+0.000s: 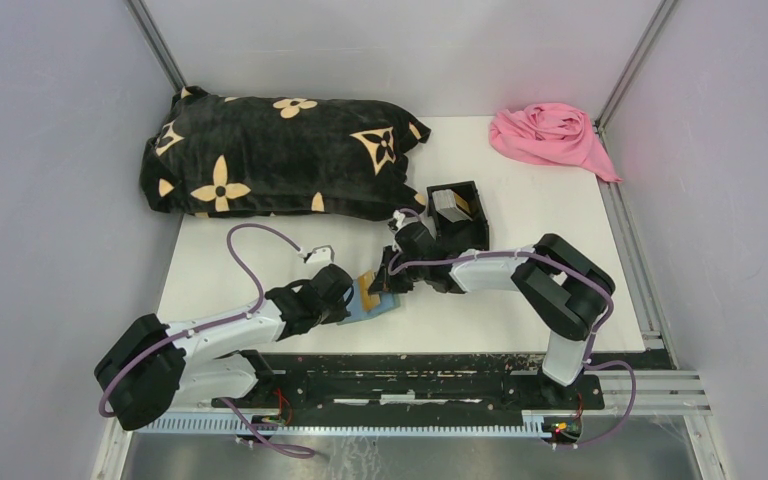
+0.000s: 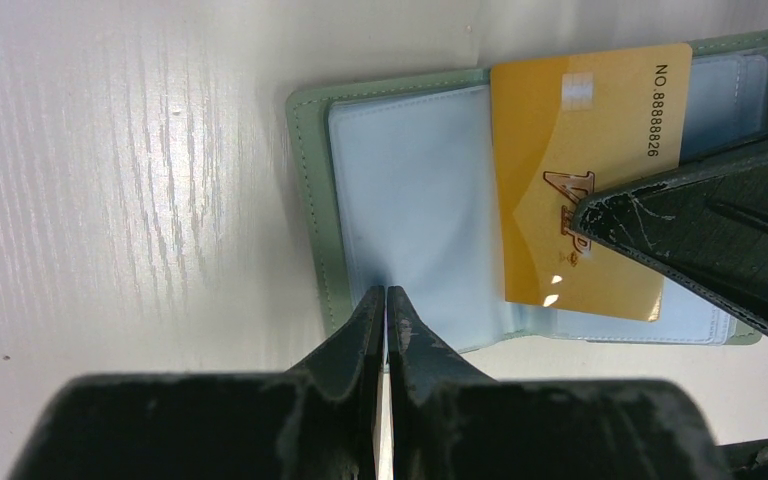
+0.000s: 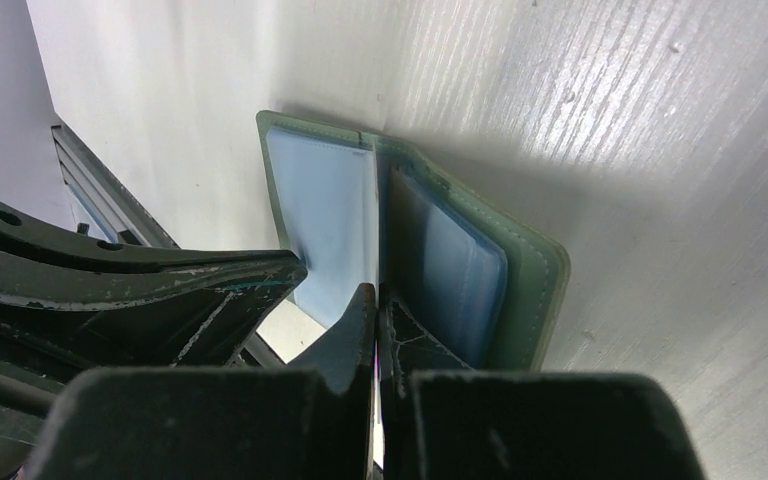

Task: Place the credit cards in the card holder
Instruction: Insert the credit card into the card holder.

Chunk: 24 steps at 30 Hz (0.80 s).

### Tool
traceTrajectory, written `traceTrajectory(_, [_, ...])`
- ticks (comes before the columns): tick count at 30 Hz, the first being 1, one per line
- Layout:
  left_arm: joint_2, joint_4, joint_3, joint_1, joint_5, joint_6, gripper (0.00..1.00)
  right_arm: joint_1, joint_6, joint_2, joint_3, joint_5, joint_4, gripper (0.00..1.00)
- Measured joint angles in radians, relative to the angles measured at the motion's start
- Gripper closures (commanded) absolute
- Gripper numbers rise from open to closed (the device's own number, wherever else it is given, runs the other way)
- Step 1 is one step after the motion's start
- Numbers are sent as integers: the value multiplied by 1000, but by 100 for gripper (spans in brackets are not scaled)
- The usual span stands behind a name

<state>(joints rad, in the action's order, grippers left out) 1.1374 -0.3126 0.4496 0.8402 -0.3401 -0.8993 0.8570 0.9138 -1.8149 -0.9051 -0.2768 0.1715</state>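
Only left wrist shows card's (image 2: 580, 160) number; right gripper (image 3: 377, 292) clamps it, left gripper (image 2: 387, 295) narrow.

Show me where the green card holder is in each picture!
Top external: card holder low centre, under the yellow card.
Left wrist: card holder upper right, lying open.
Right wrist: card holder centre, open.
Shared landmark: white table beneath it.

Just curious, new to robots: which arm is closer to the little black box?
Right. The right arm's wrist lies beside the black box, the right end effector holding the yellow card over the card holder; the left end effector pinches the holder farther away.
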Motion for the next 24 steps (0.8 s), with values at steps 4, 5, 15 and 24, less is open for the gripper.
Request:
traceTrajectory(4, [0, -1, 0, 0, 0, 0, 90, 0, 18, 0, 12, -1, 17, 99])
traceTrajectory(5, [-1, -2, 0, 0, 0, 0, 90, 0, 25, -1, 16, -2, 26, 99])
traceTrajectory(15, [-7, -16, 0, 0, -3, 0, 90, -2, 96, -13, 69, -17, 131, 99])
traceTrajectory(24, [-7, -16, 0, 0, -3, 0, 90, -3, 146, -8, 128, -17, 217, 99])
